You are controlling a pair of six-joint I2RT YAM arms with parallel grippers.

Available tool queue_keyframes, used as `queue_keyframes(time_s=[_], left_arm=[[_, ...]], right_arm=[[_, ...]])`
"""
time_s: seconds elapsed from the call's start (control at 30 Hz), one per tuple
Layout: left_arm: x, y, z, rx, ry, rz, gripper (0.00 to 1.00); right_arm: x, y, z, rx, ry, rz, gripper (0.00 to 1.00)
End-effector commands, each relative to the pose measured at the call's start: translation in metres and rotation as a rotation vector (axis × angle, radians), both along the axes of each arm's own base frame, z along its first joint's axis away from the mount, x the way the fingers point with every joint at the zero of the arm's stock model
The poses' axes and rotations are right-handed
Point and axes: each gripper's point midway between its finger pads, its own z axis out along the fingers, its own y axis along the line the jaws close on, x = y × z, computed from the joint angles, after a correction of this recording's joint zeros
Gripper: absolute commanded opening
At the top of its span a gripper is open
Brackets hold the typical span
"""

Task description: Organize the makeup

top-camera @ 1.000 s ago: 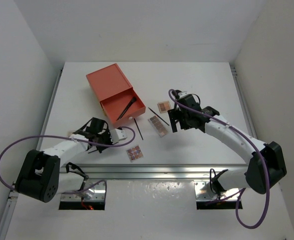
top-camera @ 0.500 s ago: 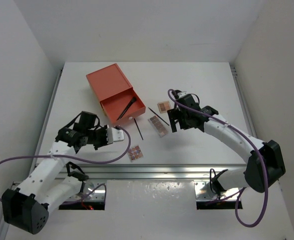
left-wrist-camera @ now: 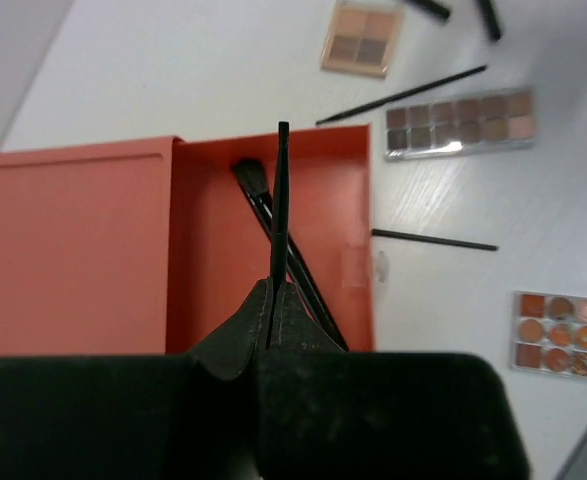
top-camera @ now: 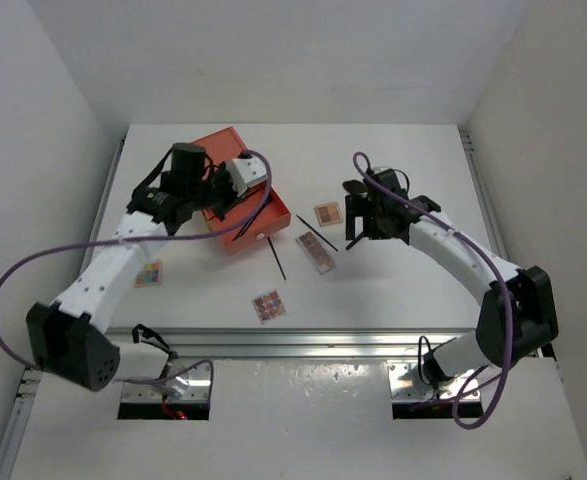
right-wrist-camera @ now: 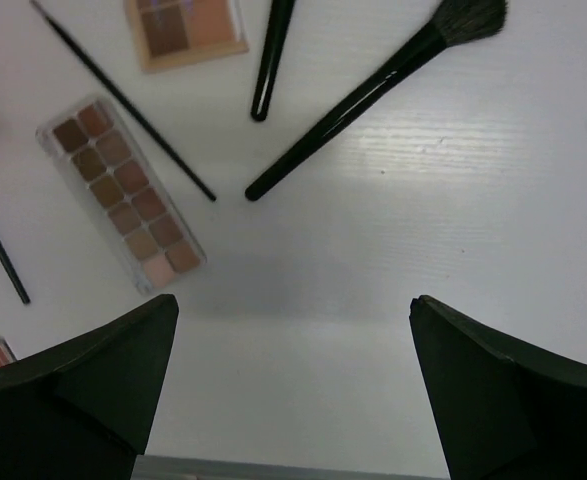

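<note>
The white bench (top-camera: 403, 150) carries everything. Toward its far-left corner sits the orange box (left-wrist-camera: 73, 240), with its drawer (left-wrist-camera: 328, 200) pulled open toward the middle of the bench.

The left arm reaches across the box. The left gripper (left-wrist-camera: 273, 305) hangs above the open drawer, jaws pressed together on a thin black stick (left-wrist-camera: 279, 210). The stick is pinched at one end and juts straight out past the fingertips. The right gripper (right-wrist-camera: 291, 315) hovers over bare bench right of centre, jaws spread wide and holding nothing.

Of the makeup, the long palette (right-wrist-camera: 128, 190) lies near the middle of the bench. The small square palette (top-camera: 327, 213) sits just beyond it toward the far edge. A multicoloured palette (top-camera: 268, 306) rests close to the near edge, and another small palette (top-camera: 149, 273) lies by the left edge beneath the left arm.

One black brush (left-wrist-camera: 273, 225) lies diagonally inside the drawer. A second brush (right-wrist-camera: 373, 90) lies on the bench near the right gripper, and another black brush (right-wrist-camera: 271, 55) lies just beside its handle end.

A thin dark stick (right-wrist-camera: 123, 100) runs between the square and long palettes. Another thin stick (top-camera: 276, 258) lies between the drawer front and the long palette, touching neither.
</note>
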Motion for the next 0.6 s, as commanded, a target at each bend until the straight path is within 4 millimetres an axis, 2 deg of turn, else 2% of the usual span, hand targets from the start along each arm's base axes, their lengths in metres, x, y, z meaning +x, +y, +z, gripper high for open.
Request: queue_keyframes(time_s=[0.0,0.03,0.13,0.17,0.23,0.27,0.3,0.33,0.37,0.43,0.5,0.57], left_arm=[[0.034,0.002,-0.033,0.061,0.048,0.087,0.0],[0.042,-0.001,-0.041,0.071,0.052,0.082,0.0],[0.049,-0.009,-0.053,0.073,0.056,0.072,0.0],[0.056,-0.011,-0.056,0.07,0.048,0.072,0.0],[0.06,-0.008,-0.068,0.085,0.053,0.089,0.0],[0.065,-0.01,-0.067,0.078,0.037,0.09,0.0],[0.065,-0.008,-0.079,0.096,0.059,0.1,0.0],[0.067,-0.01,-0.081,0.104,0.056,0.102,0.0],[0.067,-0.009,-0.082,0.103,0.059,0.115,0.01],[0.069,-0.003,-0.091,0.117,0.089,0.162,0.08],[0.063,-0.001,-0.1,0.129,0.114,0.162,0.14],[0.06,0.0,-0.1,0.129,0.114,0.162,0.22]], right_arm=[[0.032,-0.002,0.009,0.107,-0.048,-0.169,1.0],[0.042,-0.01,0.0,0.091,-0.059,-0.236,1.0],[0.058,-0.029,-0.017,0.047,-0.072,-0.358,0.99],[0.061,-0.032,-0.02,0.054,-0.074,-0.402,0.95],[0.071,-0.04,-0.038,0.056,-0.053,-0.476,0.94],[0.073,-0.04,-0.047,0.068,-0.037,-0.507,0.92],[0.079,-0.037,-0.049,0.082,-0.039,-0.511,0.91],[0.084,-0.04,-0.053,0.09,-0.034,-0.529,0.91],[0.088,-0.036,-0.066,0.104,-0.004,-0.534,0.91],[0.098,-0.036,-0.07,0.14,-0.003,-0.538,0.89],[0.107,-0.03,-0.083,0.175,0.023,-0.538,0.87],[0.114,-0.03,-0.093,0.2,0.044,-0.55,0.85]])
